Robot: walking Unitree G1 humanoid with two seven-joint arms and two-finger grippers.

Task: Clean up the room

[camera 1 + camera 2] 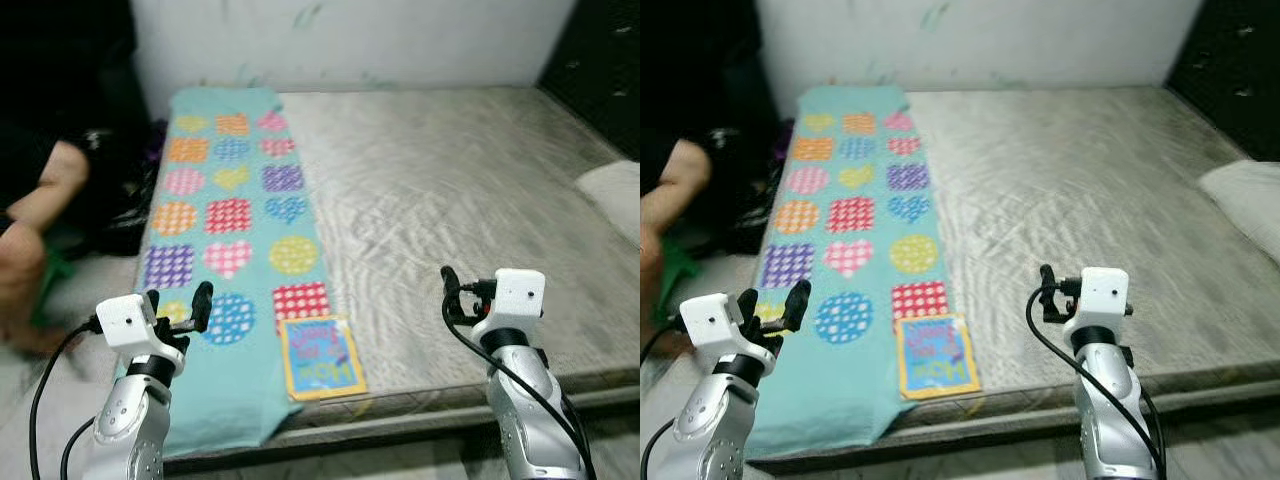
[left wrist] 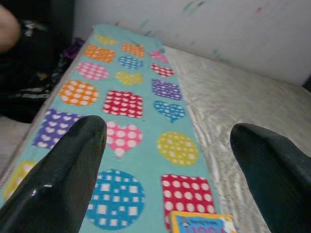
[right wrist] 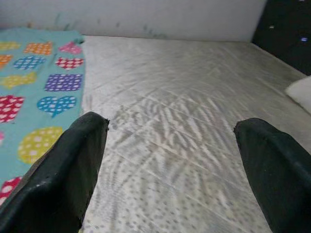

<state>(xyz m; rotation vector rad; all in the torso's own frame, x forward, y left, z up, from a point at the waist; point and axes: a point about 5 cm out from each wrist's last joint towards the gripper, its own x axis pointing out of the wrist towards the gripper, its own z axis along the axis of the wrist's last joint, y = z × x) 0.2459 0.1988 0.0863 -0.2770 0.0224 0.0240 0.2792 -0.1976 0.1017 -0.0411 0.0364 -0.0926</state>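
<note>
book [image 1: 321, 357] flat at bed's near edge, on near end of teal patterned blanket [image 1: 228, 215] along bed's left side | bare mattress [image 1: 450, 190] right | my left hand [image 2: 165, 160] released, over blanket | my right hand [image 3: 170, 160] released, over mattress | person's legs [image 1: 40, 215] far left

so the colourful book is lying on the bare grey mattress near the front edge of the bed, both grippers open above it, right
Not quite. The left eye view shows the colourful book lying on the turquoise patterned blanket, at its near corner, not on the bare grey mattress. The rest holds: it is near the bed's front edge, and the left gripper and right gripper are both open.
</note>
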